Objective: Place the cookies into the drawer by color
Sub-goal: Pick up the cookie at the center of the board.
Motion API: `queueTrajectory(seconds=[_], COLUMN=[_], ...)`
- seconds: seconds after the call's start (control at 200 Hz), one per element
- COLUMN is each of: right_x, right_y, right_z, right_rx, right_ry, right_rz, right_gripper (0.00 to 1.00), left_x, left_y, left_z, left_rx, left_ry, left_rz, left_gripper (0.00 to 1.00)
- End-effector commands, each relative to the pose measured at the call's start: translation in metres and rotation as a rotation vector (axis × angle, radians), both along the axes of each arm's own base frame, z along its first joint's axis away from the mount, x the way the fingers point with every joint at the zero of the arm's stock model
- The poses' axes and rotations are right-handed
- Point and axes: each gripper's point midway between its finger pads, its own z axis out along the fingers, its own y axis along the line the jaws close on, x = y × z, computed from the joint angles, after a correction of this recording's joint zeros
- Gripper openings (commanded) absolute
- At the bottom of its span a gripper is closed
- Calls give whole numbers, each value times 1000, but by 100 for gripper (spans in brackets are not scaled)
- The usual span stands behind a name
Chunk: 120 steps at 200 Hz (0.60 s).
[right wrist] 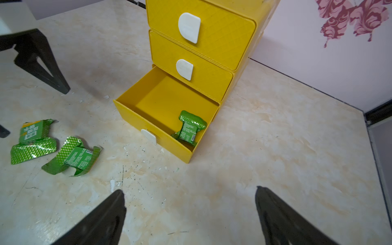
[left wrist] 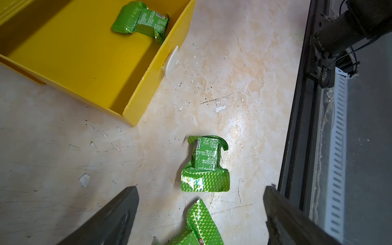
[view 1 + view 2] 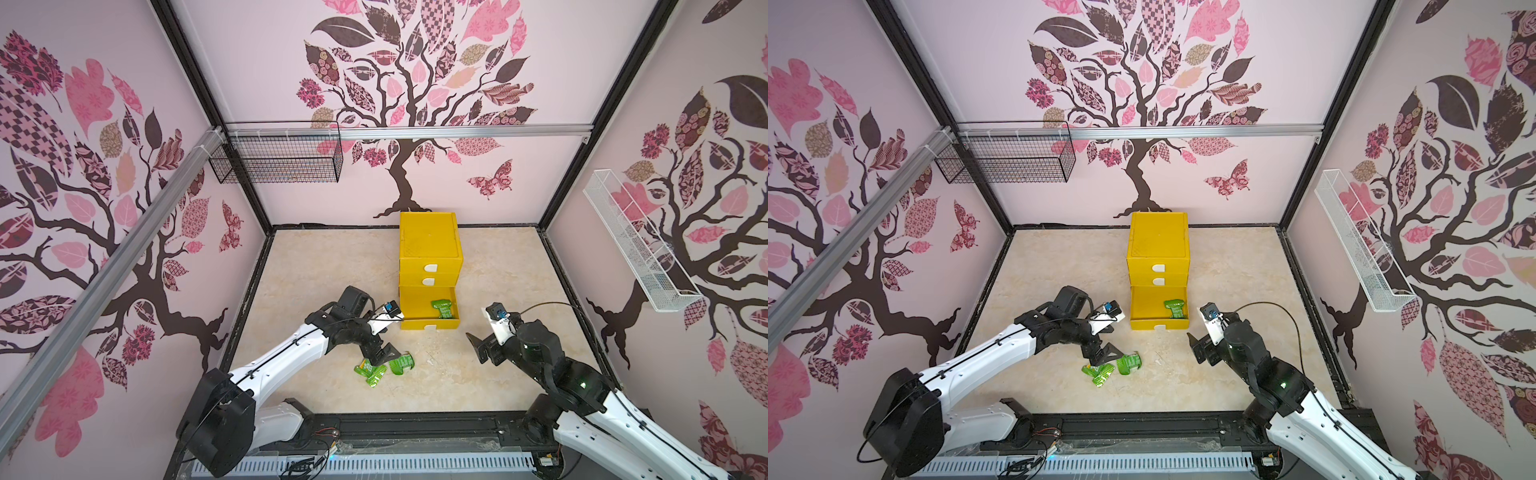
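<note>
Left pincer (image 3: 384, 356), jaws spread wide and holding nothing, hangs low over 2 loose packets, a stance suited to straddling 1 of them for pickup. Right pincer (image 3: 478, 348), likewise spread and empty, is held off to the side of the open drawer, probably to keep the drop path free.

Beige marble-patterned tabletop (image 3: 332, 266) carries everything. Bright yellow plastic chest of 3 stacked drawers (image 3: 430, 245) stands at the back of it. The upper 2 drawers are shut and their contents cannot be seen. Pulled-out bottom drawer (image 3: 411, 305) faces the arms with its top exposed, so packets can be lowered in from above.

First shiny green foil-wrapped cookie packet (image 3: 442, 309) lies inside that drawer, against the side wall nearer the right arm. Second green packet (image 3: 402, 364) and third green packet (image 3: 370, 372) lie close together on the tabletop in front of the chest, under the left pincer. By colour they belong with the first. No black or orange packet is in view.

Small white tab handle (image 1: 148, 135) on the bottom drawer's front offers a hold for shutting it afterwards.
</note>
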Motion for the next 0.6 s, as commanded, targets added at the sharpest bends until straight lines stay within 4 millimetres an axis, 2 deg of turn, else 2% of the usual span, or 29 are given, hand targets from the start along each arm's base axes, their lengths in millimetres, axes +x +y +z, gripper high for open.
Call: queueTrajectory(seconds=[0.0,0.19,0.43,0.595], right_x=[-14,-28,-32,-46], right_y=[9,20,15,24], right_z=[-8,-7,9,17], right_rx=[8,74,159,221], right_ry=[51,40,-54,-77], right_rz=[85,181,176,260], right_gripper=[99,99,99,99], left_x=[3,7,12,1], left_y=[-3,-4,-9,-20], left_z=[-8,-25,-38,-48], left_rx=[31,63,128,179], left_ry=[-18,4,19,26], left_rz=[3,27,47,-21], left_gripper=[97,97,95,94])
